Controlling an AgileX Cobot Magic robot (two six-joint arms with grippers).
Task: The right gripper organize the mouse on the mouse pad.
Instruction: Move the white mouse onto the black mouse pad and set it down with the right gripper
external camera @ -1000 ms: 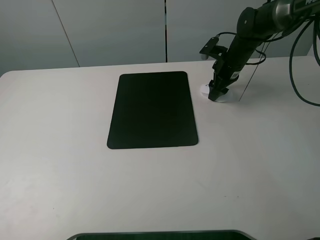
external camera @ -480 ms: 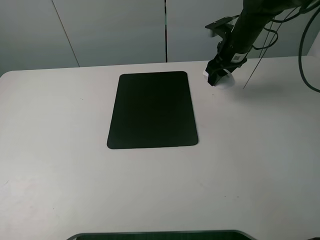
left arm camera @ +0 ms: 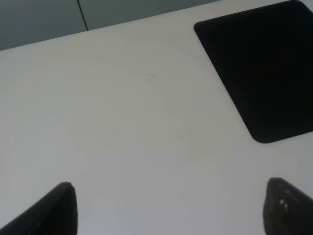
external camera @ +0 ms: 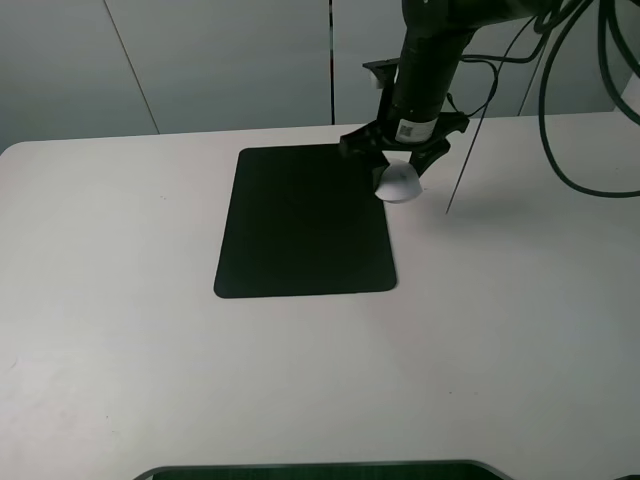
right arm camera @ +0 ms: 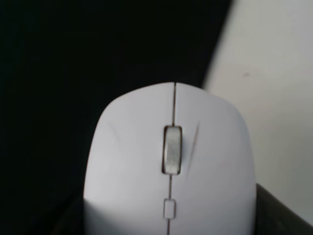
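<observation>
Right gripper (external camera: 399, 162) is clamped on the mouse (external camera: 398, 183), jaws pinching its two long sides, with the arm coming down steeply from above. The mouse sits right at the pad's (external camera: 300, 230) right edge, close to the far right corner, half over black and half over the white table (external camera: 150, 350). Whether it's touching down or held just clear, I can't tell from up here.

Wrist view now: the mouse (right arm camera: 168, 161) fills the picture, nose pointing straight away from the camera. Its long axis runs along the centre seam (right arm camera: 174, 105). The nose hangs over the line where pad (right arm camera: 73, 58) meets table (right arm camera: 274, 98).

Looks-wise it's plain white, smooth and oval, rounded at the front. There's a small grey wheel (right arm camera: 172, 150) on the seam and a tiny square button (right arm camera: 169, 209) just behind it. A faint crease shows on either side of the wheel.

Left gripper (left arm camera: 168, 210) is parked over bare table, its dark fingertips (left arm camera: 49, 213) spread wide with nothing between them and a pad corner (left arm camera: 259, 73) in sight.
</observation>
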